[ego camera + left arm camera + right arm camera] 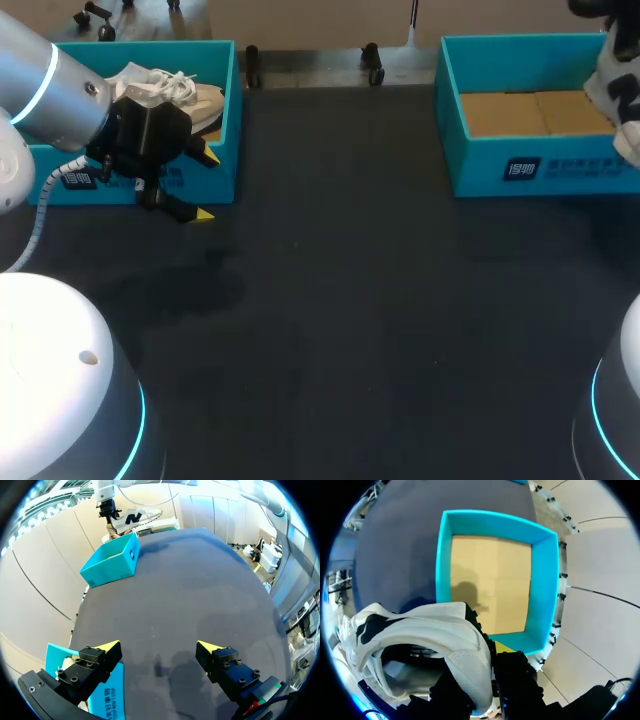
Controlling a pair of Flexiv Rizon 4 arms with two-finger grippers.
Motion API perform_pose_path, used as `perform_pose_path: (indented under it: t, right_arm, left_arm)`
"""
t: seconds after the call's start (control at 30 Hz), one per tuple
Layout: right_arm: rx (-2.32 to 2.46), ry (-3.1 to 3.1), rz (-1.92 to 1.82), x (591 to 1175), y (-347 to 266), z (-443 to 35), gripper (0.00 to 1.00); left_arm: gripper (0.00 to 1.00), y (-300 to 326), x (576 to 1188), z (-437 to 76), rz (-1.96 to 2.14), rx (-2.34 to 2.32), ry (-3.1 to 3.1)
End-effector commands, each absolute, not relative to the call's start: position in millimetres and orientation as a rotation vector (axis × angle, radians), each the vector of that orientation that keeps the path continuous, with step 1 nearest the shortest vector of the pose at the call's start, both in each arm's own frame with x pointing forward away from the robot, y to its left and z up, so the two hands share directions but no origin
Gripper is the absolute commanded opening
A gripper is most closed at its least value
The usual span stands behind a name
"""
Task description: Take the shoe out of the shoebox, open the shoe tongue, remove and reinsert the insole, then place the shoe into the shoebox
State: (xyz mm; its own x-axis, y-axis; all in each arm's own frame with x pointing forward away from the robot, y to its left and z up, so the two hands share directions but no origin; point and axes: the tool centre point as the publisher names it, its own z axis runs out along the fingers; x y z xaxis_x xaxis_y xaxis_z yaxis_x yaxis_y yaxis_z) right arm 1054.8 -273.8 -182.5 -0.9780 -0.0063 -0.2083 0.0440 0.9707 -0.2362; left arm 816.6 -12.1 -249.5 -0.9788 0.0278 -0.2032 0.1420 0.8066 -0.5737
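Note:
A white shoe with black markings [420, 630] hangs above the right teal shoebox [445, 570], whose cardboard floor is bare. My right gripper [482, 662] is shut on the shoe's heel collar, with one yellow tip showing beside it. In the head view this shoe [618, 95] sits at the far right over the box [480, 165]. My left gripper [203, 185] stands open with nothing between its fingers, by the front right corner of the left teal box [232, 120]. Its own view shows the left gripper [159, 647] over bare dark table.
A cream shoe with white laces [175, 90] lies in the left teal box. The dark tabletop [340, 300] stretches between the two boxes. The bases of my arms [50, 380] fill the near corners.

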Motion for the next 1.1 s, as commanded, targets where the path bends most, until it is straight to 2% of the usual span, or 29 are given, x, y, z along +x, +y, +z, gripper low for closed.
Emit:
perform_pose_path:
  t: [0.03,0.33,0.53,1.1]
  right_arm:
    - [0.137,2.907,-0.386,1061,-290,-182,0.00]
    - [0.369,2.865,-0.405,1061,-320,-179,0.00]
    - [0.990,2.692,-0.381,1057,-332,-175,0.00]
    - [1.560,2.429,-0.348,1047,-337,-167,0.00]
  left_arm:
    - [1.00,-12,815,-249,-0.908,0.133,2.808]
    - [1.00,-12,815,-249,-0.908,0.133,2.808]
    - [1.00,-12,815,-249,-0.908,0.133,2.808]
    - [1.00,-12,815,-249,-0.908,0.133,2.808]
